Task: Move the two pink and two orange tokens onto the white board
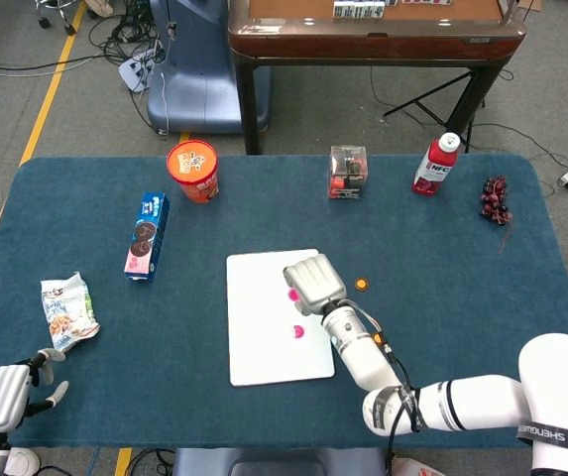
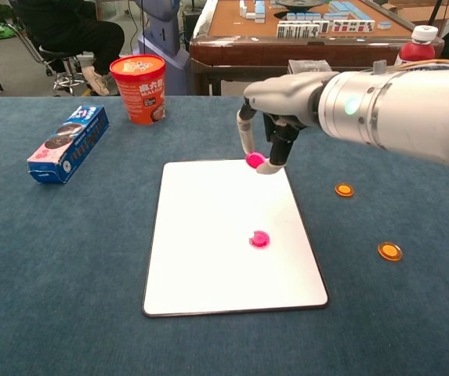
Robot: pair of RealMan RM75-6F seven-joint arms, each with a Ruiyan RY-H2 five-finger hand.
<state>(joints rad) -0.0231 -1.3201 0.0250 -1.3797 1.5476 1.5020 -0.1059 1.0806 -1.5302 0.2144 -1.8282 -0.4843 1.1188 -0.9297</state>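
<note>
Head view: one pink token [image 1: 297,332] already lay flat on the board [image 1: 264,327], toward its right edge. The right robot hand [image 1: 313,283] hung over the board's upper right part, and a second pink token [image 1: 292,295] showed just beside its fingers; how it was gripped could not be told from here. One orange token [image 1: 361,285] sat on the tabletop [image 1: 462,268] just off the board's right edge; the other orange one was hidden behind the arm. The left robot hand [image 1: 1,397] rested near the tabletop's front left corner, its fingers loosely curled around nothing. The board was a thin, smooth white rectangle with rounded corners; the tabletop wore a dark blue, felt-like cloth.

Chest view: the right robot hand [image 2: 267,145] pinched the second pink token [image 2: 255,160] between fingertips, above the board's [image 2: 208,266] far right corner and not yet set down. The placed pink token [image 2: 259,239] lay on the board's right half. Both orange tokens [image 2: 344,189] [image 2: 389,251] waited on the cloth to the board's right, well apart. By my reckoning, one of four was done, a second nearly so, two untouched. The tokens looked like small glossy discs, hard and flat.
</note>
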